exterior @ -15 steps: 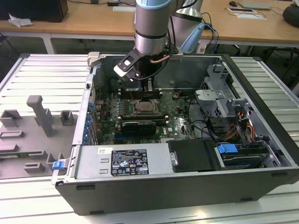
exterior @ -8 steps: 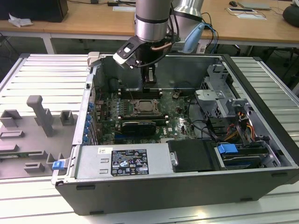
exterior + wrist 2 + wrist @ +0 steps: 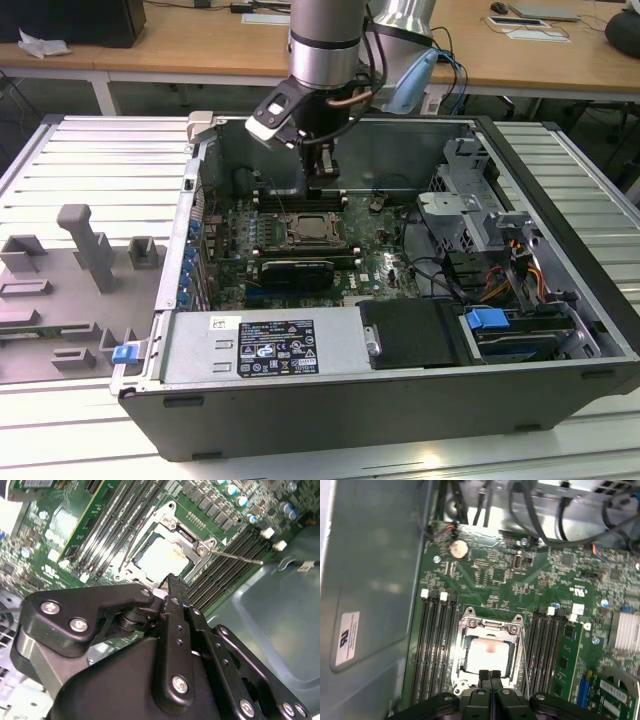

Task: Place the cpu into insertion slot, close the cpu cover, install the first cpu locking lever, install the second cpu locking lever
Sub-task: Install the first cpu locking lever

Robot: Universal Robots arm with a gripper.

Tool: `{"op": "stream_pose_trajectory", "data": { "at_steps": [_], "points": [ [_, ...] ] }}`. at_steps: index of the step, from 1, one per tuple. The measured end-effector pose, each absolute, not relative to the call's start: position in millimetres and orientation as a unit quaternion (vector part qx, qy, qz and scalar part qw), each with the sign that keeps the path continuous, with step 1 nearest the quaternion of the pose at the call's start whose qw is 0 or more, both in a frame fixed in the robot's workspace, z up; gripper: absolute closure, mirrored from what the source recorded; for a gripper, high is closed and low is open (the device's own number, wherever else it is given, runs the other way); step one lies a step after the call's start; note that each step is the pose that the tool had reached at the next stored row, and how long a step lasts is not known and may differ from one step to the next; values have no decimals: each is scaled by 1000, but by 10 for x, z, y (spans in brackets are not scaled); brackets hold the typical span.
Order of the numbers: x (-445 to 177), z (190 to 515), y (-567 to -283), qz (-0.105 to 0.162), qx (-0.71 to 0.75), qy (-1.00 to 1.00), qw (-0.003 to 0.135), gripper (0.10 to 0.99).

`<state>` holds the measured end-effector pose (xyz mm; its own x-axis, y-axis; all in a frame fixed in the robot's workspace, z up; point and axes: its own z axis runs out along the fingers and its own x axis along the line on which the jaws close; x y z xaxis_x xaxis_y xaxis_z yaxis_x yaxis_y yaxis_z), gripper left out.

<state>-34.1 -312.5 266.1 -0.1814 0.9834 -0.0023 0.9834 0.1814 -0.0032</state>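
The cpu (image 3: 489, 652) lies in its socket with the cpu cover (image 3: 490, 626) flat around it. One edge of the cover is hidden behind the gripper (image 3: 490, 676), which hovers there with its fingers pressed together on nothing. A thin wire lever (image 3: 237, 557) juts out beside the cover; whether it is latched is unclear. Memory slots (image 3: 437, 640) flank the cover on the motherboard (image 3: 485, 575), inside the open computer case (image 3: 400, 410).

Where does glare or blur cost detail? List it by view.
First wrist view: glare bleaches the pale silver square cpu; the grey metal case wall carries hazy reflections. Second wrist view: that cpu is blown white too, the black tool dark in the foreground. Exterior view: even light.
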Motion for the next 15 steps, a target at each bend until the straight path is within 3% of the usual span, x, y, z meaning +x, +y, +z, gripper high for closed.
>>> {"op": "stream_pose_trajectory", "data": {
  "at_steps": [15],
  "points": [
    [-342, 2660, -3125, 2, -550, -835, 0, 980]
  ]
}}
